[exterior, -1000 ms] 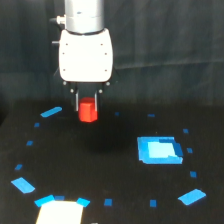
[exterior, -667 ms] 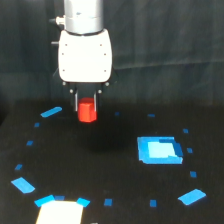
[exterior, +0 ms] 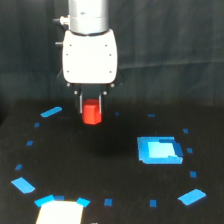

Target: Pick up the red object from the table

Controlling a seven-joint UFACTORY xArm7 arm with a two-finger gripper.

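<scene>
Gripper [exterior: 91,106]: its two thin dark fingers are closed against the sides of the red object, under the white body.
Red object [exterior: 92,112]: held in the fingers, apparently clear of the table.
Table [exterior: 100,165]: black, ringed with blue marks.
Bright blue patch [exterior: 159,150]: at four o'clock from the block, well apart.

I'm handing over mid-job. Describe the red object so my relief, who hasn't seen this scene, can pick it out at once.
Find the big white gripper body hanging in the upper middle of the exterior view, above the black table. The red object sits directly beneath it, between the two dark fingers. It is a small red-orange block, narrower than the gripper body, and the only red thing among blue tape marks and patches.
</scene>
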